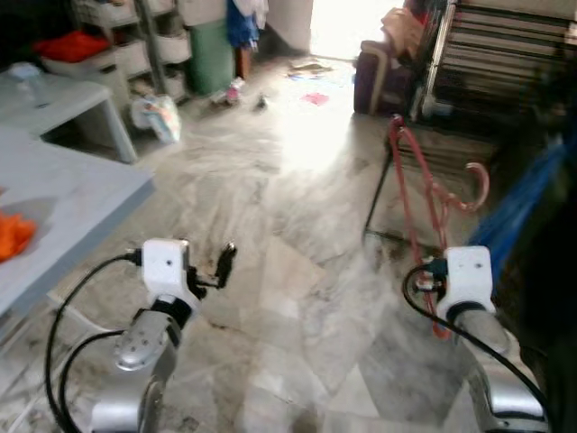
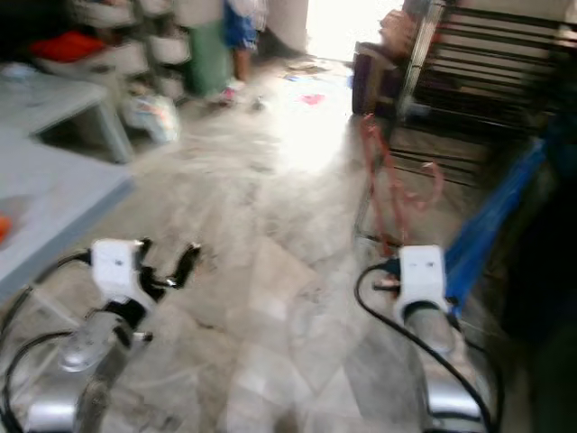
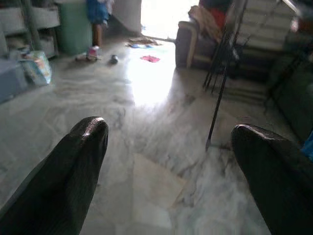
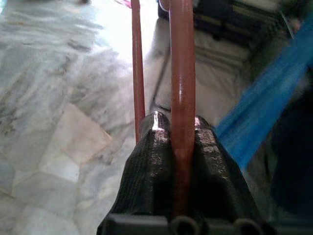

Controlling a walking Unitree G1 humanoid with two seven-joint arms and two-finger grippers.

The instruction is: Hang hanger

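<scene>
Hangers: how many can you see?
1. The red hanger is clamped in the right pincer, standing up over the floor with its hook toward the rack. Blur could hide others.

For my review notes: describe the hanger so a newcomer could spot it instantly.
Look to the right side of the marble floor, in front of the dark rack. There the right gripper is shut on the hanger: a thin reddish-pink frame held upright, its hook curling right, beside a blue strip.

1. The hanger (image 1: 424,194) is thin, reddish-pink plastic.
2. It stands roughly upright above the marble floor, hook (image 1: 478,188) curling off to the robot's right.
3. Its lower bar (image 4: 182,98) is pinched between black fingers.
</scene>
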